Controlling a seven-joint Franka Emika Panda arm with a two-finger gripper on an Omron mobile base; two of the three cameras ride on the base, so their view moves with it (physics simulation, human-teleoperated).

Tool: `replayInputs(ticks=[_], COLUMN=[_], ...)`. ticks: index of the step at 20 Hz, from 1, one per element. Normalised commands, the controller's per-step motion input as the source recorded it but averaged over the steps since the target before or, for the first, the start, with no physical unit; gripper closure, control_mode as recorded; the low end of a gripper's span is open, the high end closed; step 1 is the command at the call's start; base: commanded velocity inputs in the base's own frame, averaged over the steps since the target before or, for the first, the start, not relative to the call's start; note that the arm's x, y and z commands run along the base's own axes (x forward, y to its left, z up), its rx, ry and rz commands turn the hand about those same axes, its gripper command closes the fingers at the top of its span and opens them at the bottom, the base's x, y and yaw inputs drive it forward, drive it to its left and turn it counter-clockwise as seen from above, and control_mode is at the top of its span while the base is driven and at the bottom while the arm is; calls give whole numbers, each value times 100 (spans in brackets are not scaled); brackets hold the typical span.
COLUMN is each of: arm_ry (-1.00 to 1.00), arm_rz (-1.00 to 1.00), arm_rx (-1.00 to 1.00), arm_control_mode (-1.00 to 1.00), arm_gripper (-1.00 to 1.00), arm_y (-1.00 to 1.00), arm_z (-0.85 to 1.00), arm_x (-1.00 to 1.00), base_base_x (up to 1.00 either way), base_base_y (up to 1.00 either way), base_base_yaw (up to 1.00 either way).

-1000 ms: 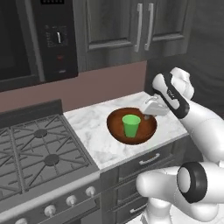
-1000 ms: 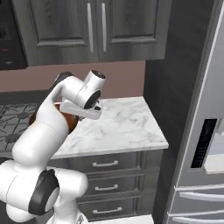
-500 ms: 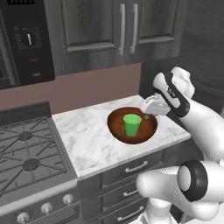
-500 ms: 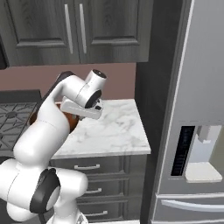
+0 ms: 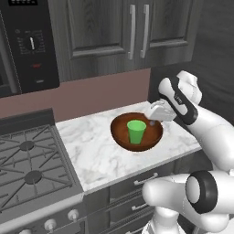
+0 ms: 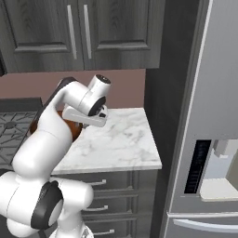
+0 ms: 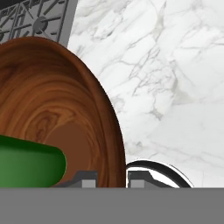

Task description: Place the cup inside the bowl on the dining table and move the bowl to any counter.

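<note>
Cup (image 5: 136, 131) stands upright inside the bowl (image 5: 119, 132), bright green against the dark reddish-brown wood. The bowl is over the short marble tabletop (image 5: 96, 155), between the gas stove (image 5: 27, 164) and the arm; whether it rests on the marble or is lifted just above it I cannot tell. The gripper (image 5: 154, 119) is clamped on the bowl's right rim: in the hand view one dark fingertip (image 7: 89, 179) sits inside the wooden wall and the other outside it, with the rim pinched between them.

No brand or label can be read. The black oven panel (image 5: 29, 45) at upper left carries small white marks and a red one, too small to make out. The fridge (image 6: 204, 139) at right has a dark dispenser panel with no legible text.

Against the pictures of a second ago, the whole scene has slid left in the left base view: less of the stove shows, and the cabinet doors (image 5: 137, 32) have come toward the middle. In the right base view the fridge now takes more room. That is the base driving; bowl, cup and gripper keep the same places relative to one another.
</note>
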Motion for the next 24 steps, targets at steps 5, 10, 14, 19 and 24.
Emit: replayInputs(ticks=[5, 10, 14, 19, 24], arm_ry=[0, 0, 0, 0, 0], arm_rz=[0, 0, 0, 0, 0], arm_rx=[0, 0, 0, 0, 0], arm_control_mode=[100, 100, 100, -100, -100], arm_gripper=[100, 100, 100, 100, 100], arm_y=[0, 0, 0, 0, 0], arm_z=[0, 0, 0, 0, 0], arm_x=[0, 0, 0, 0, 0], base_base_x=[0, 0, 0, 0, 0], base_base_y=[0, 0, 0, 0, 0], base_base_yaw=[0, 0, 0, 0, 0])
